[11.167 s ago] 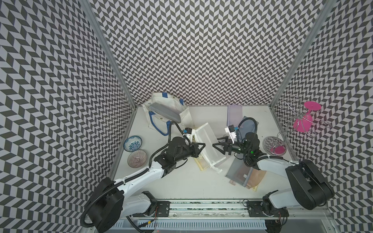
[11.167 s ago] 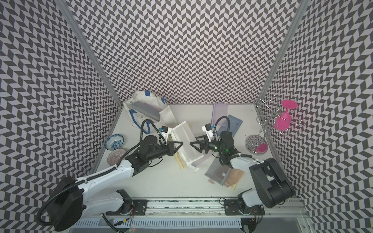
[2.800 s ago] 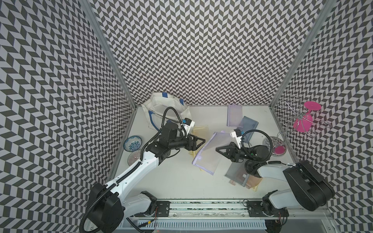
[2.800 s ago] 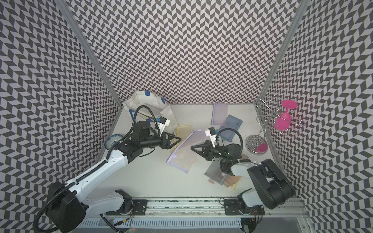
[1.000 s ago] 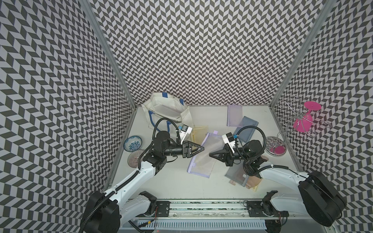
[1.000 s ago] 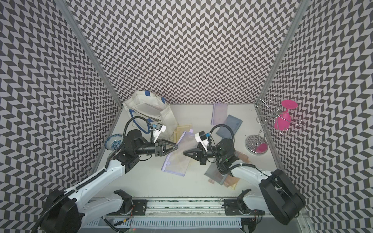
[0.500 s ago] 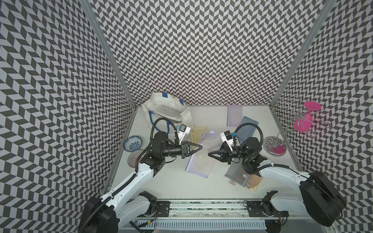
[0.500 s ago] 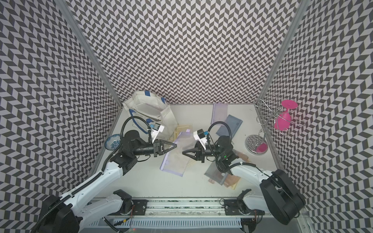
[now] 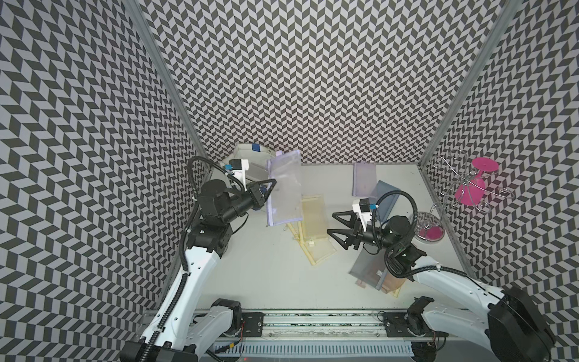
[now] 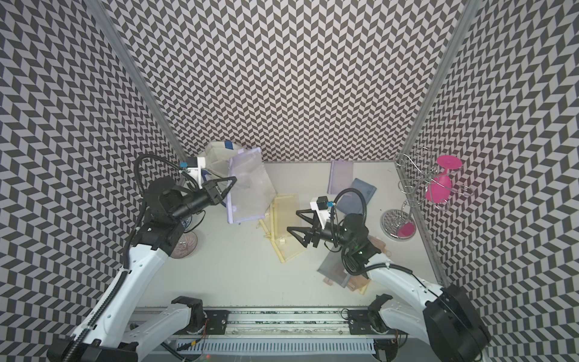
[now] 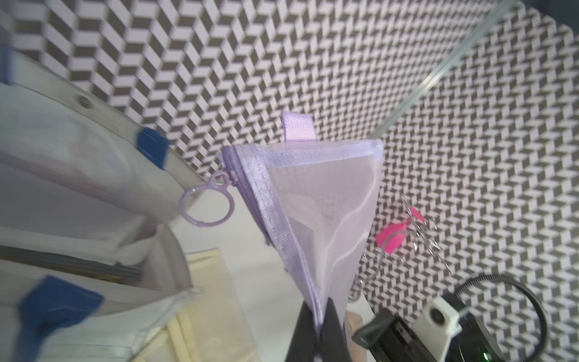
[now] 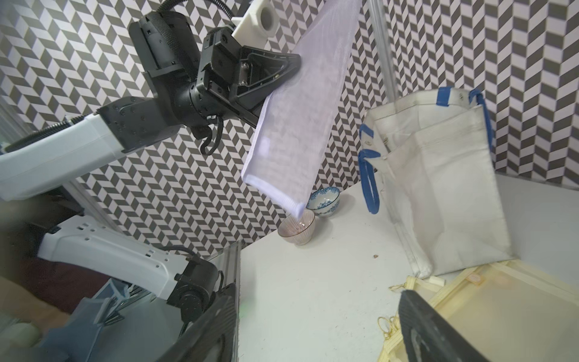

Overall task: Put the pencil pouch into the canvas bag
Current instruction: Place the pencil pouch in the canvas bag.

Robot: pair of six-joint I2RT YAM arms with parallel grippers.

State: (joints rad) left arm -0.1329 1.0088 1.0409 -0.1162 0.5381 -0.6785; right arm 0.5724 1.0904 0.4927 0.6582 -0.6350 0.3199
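Shows a pale grey flat surface (image 9: 266,282) boxed on three sides by black-and-white chevron-patterned walls (image 9: 297,78). Has bare metal corner posts (image 9: 165,78) at both back corners and a metal rail (image 9: 313,319) along the near edge.

Pinches the translucent lilac mesh pencil pouch (image 9: 285,188) by its zipper edge in the left gripper (image 9: 272,182), jaws clamped tight on it. Hangs that pouch in the air, clear of the surface, just beside the open mouth of the white boxy canvas bag (image 12: 438,175) with blue rope handles; not inside. Finds the bag in the far left corner, against the back wall.

Holds the right gripper (image 9: 331,223) over mid-surface, jaws wide, nothing between, tips pointing toward the left arm.

Lists the rest on the surface:
- two pale yellow mesh pouches (image 9: 313,216), overlapping, at the bag's foot
- a flat lilac pouch (image 9: 363,178) by the back wall, touching a slate-blue pouch (image 9: 387,192)
- a grey pouch (image 9: 365,269) over tan ones beneath the right arm

Stands a silver wire glass rack (image 9: 421,219) by the right wall, with a pink plastic goblet (image 9: 470,189) upside down on it. Tucks two small bowls side by side at the left edge: a blue-patterned porcelain bowl (image 12: 324,197) and a ribbed pinkish bowl (image 12: 296,230).
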